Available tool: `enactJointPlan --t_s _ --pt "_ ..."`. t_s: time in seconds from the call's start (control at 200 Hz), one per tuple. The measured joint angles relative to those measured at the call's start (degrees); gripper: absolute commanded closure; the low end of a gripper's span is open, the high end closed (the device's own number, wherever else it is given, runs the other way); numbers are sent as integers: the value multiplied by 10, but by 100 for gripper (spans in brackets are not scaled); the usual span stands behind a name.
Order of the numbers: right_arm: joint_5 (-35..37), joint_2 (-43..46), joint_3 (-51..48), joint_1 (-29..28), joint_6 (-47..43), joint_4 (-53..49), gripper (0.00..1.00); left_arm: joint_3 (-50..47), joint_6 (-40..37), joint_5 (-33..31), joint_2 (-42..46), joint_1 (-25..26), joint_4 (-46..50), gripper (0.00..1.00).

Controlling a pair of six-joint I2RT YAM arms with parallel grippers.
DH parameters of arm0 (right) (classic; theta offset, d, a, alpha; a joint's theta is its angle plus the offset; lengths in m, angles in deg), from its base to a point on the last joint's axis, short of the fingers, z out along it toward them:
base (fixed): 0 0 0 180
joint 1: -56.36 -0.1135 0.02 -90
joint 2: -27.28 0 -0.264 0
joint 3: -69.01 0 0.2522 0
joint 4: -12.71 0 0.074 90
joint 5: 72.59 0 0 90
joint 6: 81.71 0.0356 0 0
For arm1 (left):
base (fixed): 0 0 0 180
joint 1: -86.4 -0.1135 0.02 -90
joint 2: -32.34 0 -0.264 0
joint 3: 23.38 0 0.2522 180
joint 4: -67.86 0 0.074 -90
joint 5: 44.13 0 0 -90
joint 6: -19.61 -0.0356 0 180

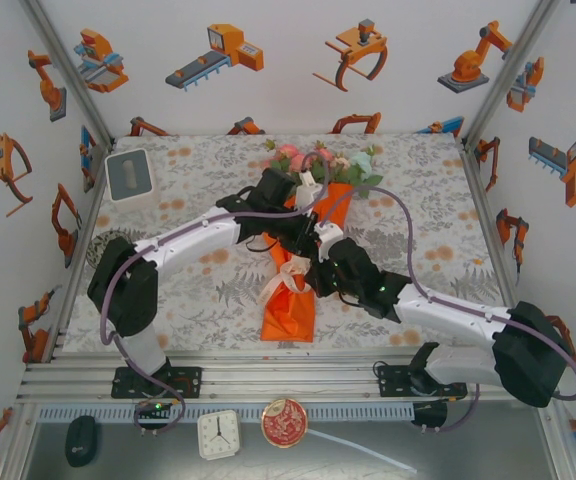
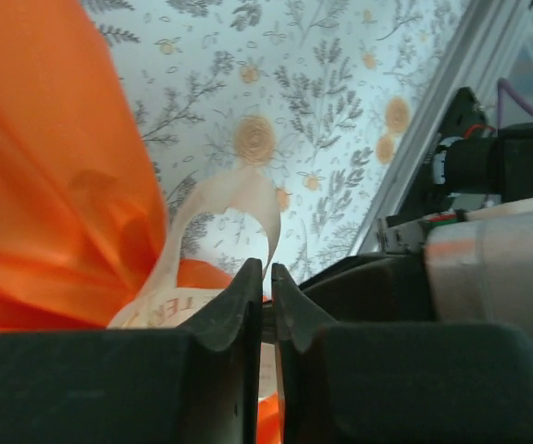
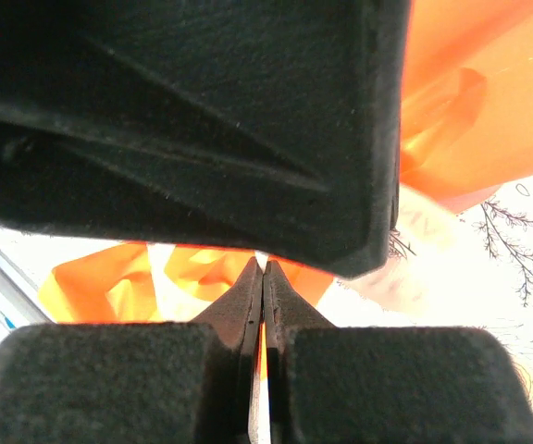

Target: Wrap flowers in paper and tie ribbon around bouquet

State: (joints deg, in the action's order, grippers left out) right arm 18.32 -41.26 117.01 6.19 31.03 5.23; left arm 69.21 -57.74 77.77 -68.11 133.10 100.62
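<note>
- Black fingers of the left tool (image 2: 266, 270) sit nearest the left wrist camera, drawn to a narrow slit. A loop of the ribbon (image 2: 239, 188) rises just behind the tips. Whether it is pinched cannot be told.
- Fingers of the right tool (image 3: 263, 264) are pressed together. A thin pale sliver shows in the seam, possibly ribbon.
- From above, the bouquet (image 1: 290, 310) lies in the middle of the desk (image 1: 168, 180). The flowers (image 1: 308, 160) point away from the arm bases, and both tools meet at the bouquet's waist.
- The paper (image 2: 54, 185) looks thin, light and easily creased or torn, so a hard squeeze would likely crush the cone.
- The satin ribbon is judged floppy and slippery. It is best gripped flat near a free end, close to the crossing, and pulled gently.
</note>
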Motion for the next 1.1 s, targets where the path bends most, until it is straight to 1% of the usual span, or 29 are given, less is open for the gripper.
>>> enactJointPlan --t_s 0.09,0.185,0.325,0.39,0.501,0.551,0.671,0.766,0.846,0.971,1.101 --pt "1 0 0 2 0 0 98 -11 10 4 12 -2 -10 100" --pt "2 0 0 2 0 0 98 -30 23 -6 34 -10 -22 100" --pt "2 0 -2 4 0 0 98 -92 58 -25 100 -39 -63 100" --pt "-1 3 -8 6 0 0 97 -115 64 -44 129 -52 -77 87" --pt "-14 19 -25 7 -2 0 97 -117 50 -82 144 -54 -71 77" --pt "-19 29 -35 7 -2 0 97 -103 31 -96 134 -46 -55 72" --pt "-24 57 -55 7 -2 -9 97 -75 -11 -111 101 -26 -38 65" --pt "-25 80 -70 7 0 -16 97 -54 -47 -109 70 -23 -29 64" --pt "-27 94 -79 7 0 -20 97 -11 -78 -106 24 -27 -8 64" --pt "-27 107 -87 7 0 -26 97 83 -123 -78 -62 -31 35 59" --pt "-26 108 -87 7 0 -30 97 120 -166 -37 -108 -28 80 53"
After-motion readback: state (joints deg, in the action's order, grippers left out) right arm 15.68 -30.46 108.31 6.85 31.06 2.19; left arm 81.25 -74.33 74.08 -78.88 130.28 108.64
